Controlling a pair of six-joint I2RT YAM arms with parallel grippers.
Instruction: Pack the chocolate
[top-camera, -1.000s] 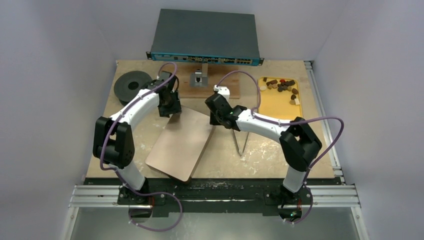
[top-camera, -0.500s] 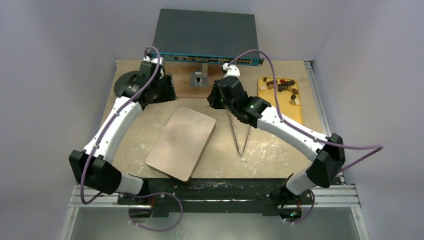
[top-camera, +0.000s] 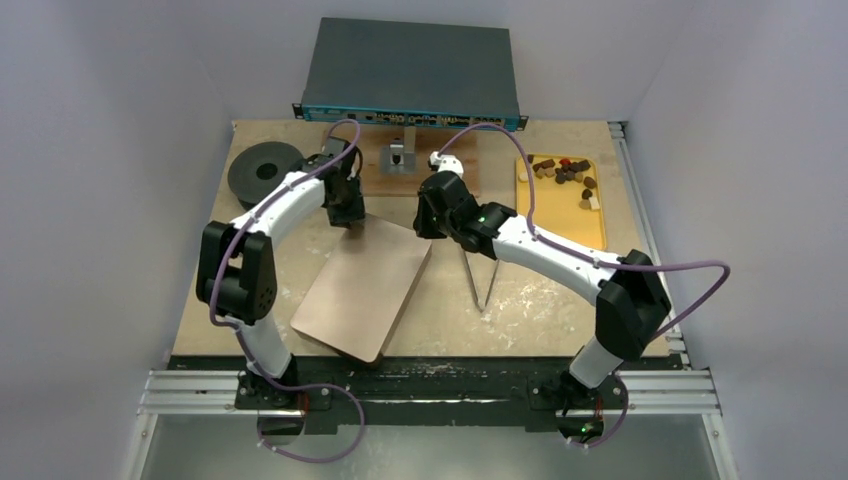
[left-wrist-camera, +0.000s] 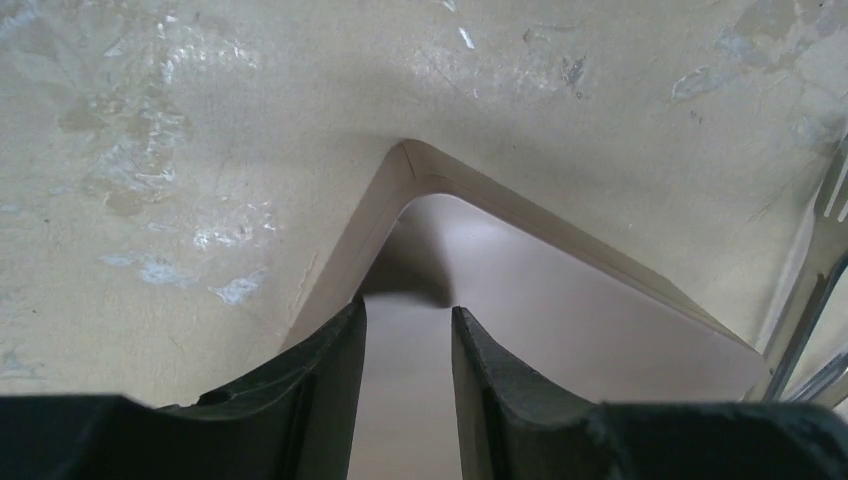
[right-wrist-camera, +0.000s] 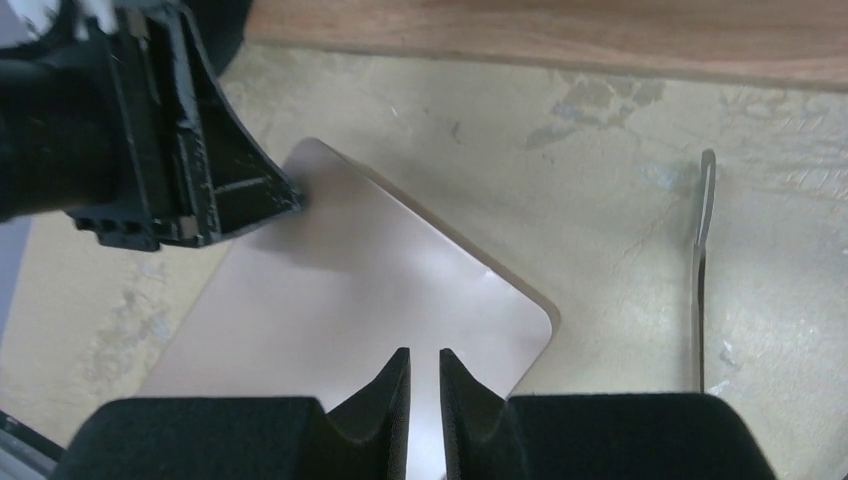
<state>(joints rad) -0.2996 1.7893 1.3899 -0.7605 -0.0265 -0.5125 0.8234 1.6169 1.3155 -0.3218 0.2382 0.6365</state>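
The chocolate (top-camera: 565, 172) is a heap of dark, tan and white pieces on a yellow tray (top-camera: 560, 218) at the back right. A closed brown box (top-camera: 365, 288) lies slanted in the middle of the table. My left gripper (top-camera: 350, 215) is over the box's far left corner (left-wrist-camera: 420, 165), jaws open and empty, with the lid showing between its fingertips (left-wrist-camera: 350, 320). My right gripper (top-camera: 428, 225) hovers over the box's far right corner (right-wrist-camera: 350, 300), its jaws almost together with nothing between them. The left gripper also shows in the right wrist view (right-wrist-camera: 190, 170).
Metal tongs (top-camera: 483, 275) lie on the table right of the box, and also show in the right wrist view (right-wrist-camera: 700, 260). A black roll (top-camera: 264, 172) sits at the back left. A wooden board (top-camera: 400, 175) with a small stand and a grey network switch (top-camera: 410, 70) are at the back.
Half a second ago both arms were stretched toward the table's back. Both have since come back and down to the box's far corners, about where they were one second ago.
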